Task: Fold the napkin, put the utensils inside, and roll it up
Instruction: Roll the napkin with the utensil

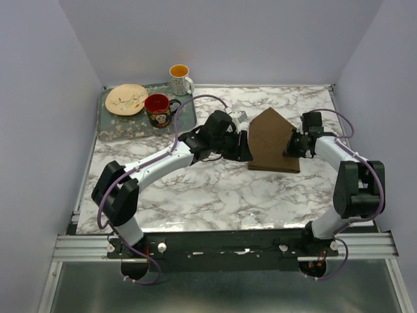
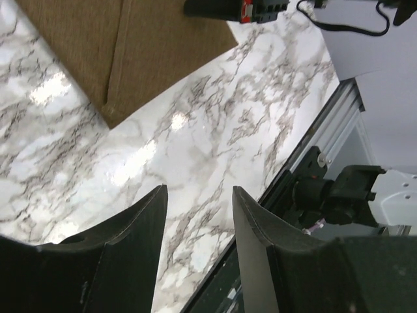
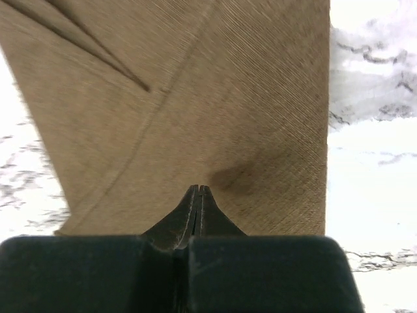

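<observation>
Napkin [image 1: 273, 140], dark brown cloth, lies flat right of centre on the marble table [image 1: 195, 189], folded to a point aimed away from me. My right jaws are shut over its right edge, probably to pin or pinch it; whether cloth is caught, I cannot tell. My left jaws stand part open and empty beside its left edge. No spoon shows. No writing is readable.

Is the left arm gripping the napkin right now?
No, the left gripper has its jaws apart over the bare table, clear of the napkin.
</observation>
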Controlling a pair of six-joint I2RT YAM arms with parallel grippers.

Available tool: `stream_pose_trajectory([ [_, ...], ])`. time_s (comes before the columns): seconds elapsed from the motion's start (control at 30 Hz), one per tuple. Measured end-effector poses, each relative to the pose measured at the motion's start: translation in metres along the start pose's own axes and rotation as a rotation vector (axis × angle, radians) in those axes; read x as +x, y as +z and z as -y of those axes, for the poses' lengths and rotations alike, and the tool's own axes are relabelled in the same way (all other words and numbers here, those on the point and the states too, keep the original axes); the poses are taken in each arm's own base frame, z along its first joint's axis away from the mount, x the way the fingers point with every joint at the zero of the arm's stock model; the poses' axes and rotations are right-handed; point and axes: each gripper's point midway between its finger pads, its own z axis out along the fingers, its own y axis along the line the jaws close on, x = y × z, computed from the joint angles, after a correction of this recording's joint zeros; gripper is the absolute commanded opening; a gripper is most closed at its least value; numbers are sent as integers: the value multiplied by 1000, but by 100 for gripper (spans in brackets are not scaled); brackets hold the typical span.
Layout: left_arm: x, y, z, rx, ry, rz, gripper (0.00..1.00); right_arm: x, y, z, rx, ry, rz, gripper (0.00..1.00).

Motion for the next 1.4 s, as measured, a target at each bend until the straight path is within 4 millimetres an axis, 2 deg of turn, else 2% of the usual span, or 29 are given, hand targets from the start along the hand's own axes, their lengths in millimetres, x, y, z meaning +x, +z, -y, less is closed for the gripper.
stream_pose_trajectory([
  [0.07, 10, -4, -5, -11, -8, -17, 54, 8, 6, 6, 22, -2, -34, 1],
  [0.23, 18, -16, -7, -14, -13, -15, 54, 19, 12, 14, 62, -7, -78, 1],
  [0.47, 9, -25, 1, 9, 0, 25, 54, 30, 20, 19, 93, 0, -116, 1],
  [0.73, 9, -31, -5, 1, -10, 35, 54, 38, 21, 18, 101, 62, -119, 1],
  [0.9, 11, -34, -10, -5, -21, 41, 54, 56, 14, 10, 88, 112, -130, 1],
  [1.0, 9, -36, -14, -10, -27, 51, 55, 73, 9, -3, 61, 146, -146, 1],
  [1.13, 6, -45, -18, -13, -32, 72, 55, 97, 6, -30, 5, 197, -172, 1],
  [1.4, 2, -60, -31, -25, -51, 107, 55, 150, 4, -109, -138, 239, -268, 2],
])
